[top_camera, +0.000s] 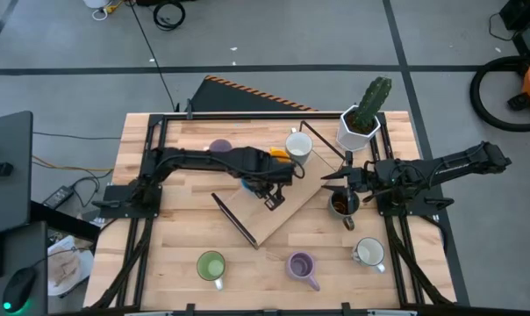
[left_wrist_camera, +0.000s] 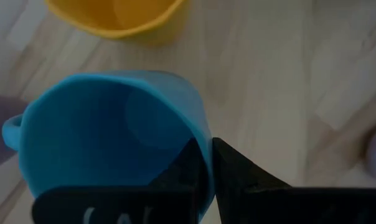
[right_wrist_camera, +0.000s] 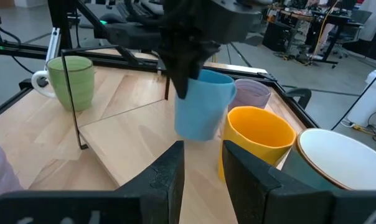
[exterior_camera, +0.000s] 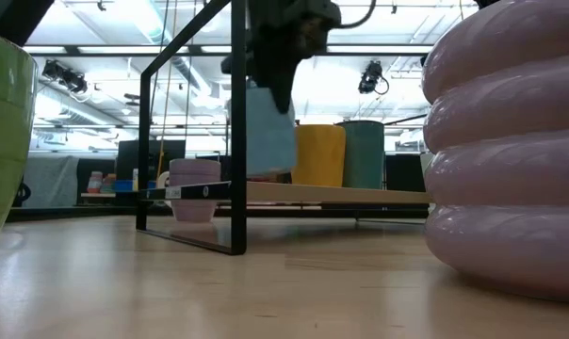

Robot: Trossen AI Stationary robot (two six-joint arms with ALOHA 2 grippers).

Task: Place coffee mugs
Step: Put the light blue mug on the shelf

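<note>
My left gripper [top_camera: 267,183] is shut on the blue mug [top_camera: 250,185] over the raised wooden board [top_camera: 282,209]; the right wrist view shows the blue mug [right_wrist_camera: 203,106] tilted under it. The yellow mug [top_camera: 279,154], a white mug [top_camera: 298,146] and a lilac mug [top_camera: 219,147] stand on the table past the board's far edge. My right gripper [right_wrist_camera: 203,168] is open, level, near the board's right corner, above the dark brown mug [top_camera: 342,204]. The green mug [top_camera: 211,265], another lilac mug [top_camera: 301,264] and another white mug [top_camera: 368,253] stand along the near edge. My left gripper [left_wrist_camera: 205,152] pinches the blue mug's wall at the rim [left_wrist_camera: 203,134], one finger [left_wrist_camera: 185,165] inside and one [left_wrist_camera: 235,165] outside. The fingers come from above, pointing down. The mug [exterior_camera: 270,137] hangs tilted below them, lifted just clear of the board.
The board sits in a thin black wire frame [exterior_camera: 235,132] with upright posts. A white faceted cactus pot [top_camera: 360,127] stands at the far right corner, beside the white mug. Bare tabletop lies left of the board [top_camera: 182,211].
</note>
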